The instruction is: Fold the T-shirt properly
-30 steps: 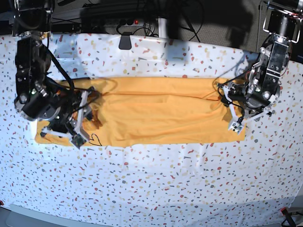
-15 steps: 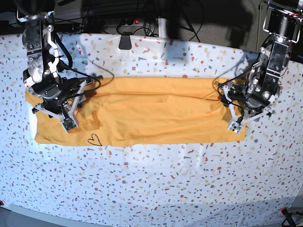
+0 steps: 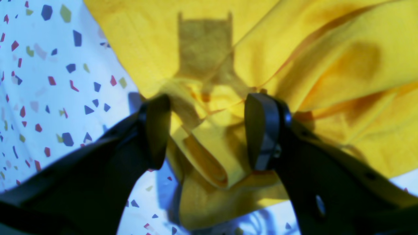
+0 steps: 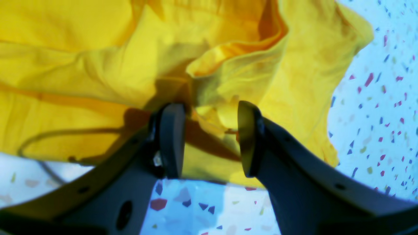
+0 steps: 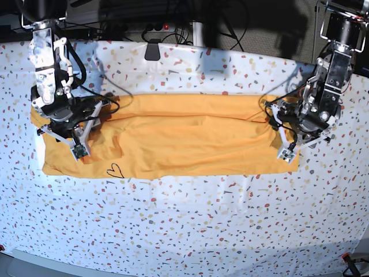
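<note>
We see the T-shirt (image 5: 184,135) lying as a long flat band on the speckled table (image 5: 190,225), stretched between our two pincers. The left pincer (image 3: 207,130) stands partly open around a bunched fold at one end, pinching nothing. The right pincer (image 4: 209,138) straddles crumpled cloth at the other end, jaws apart, likely so both ends lift together.

The T-shirt (image 5: 190,138) lies spread lengthwise across the middle of the table (image 5: 190,231). The right gripper (image 5: 78,144) sits over its left end in the base view, the left gripper (image 5: 283,147) over its right end.
</note>
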Controlling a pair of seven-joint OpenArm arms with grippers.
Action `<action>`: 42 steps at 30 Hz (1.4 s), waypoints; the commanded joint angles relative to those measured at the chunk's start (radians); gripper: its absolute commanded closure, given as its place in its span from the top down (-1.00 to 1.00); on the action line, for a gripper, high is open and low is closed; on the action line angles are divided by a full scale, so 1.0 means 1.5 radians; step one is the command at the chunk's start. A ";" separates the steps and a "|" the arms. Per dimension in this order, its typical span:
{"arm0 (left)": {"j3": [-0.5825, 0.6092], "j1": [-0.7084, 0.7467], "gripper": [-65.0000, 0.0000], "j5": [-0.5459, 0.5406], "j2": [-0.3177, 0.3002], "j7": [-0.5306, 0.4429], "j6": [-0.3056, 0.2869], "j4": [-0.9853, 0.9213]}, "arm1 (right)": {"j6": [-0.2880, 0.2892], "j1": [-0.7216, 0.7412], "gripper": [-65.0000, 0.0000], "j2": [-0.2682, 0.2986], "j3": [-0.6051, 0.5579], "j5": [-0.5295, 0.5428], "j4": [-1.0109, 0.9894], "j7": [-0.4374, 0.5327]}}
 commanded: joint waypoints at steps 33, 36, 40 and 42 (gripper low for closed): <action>-0.004 -0.009 0.10 0.000 -0.006 -0.005 0.002 0.010 | -0.069 0.123 -1.00 0.010 0.010 -0.020 -0.122 0.109; -0.004 -0.009 0.10 0.000 -0.006 -0.005 0.001 0.010 | 0.063 0.115 -1.00 -0.005 0.010 0.047 -0.160 0.160; -0.004 -0.009 0.10 0.015 -0.006 -0.005 0.000 0.010 | 0.076 0.116 -1.00 -0.022 0.010 0.003 -0.282 0.209; -0.004 -0.009 0.10 0.050 -0.006 0.001 0.000 0.010 | 0.075 0.116 -1.00 -0.020 0.010 -0.016 -0.328 0.217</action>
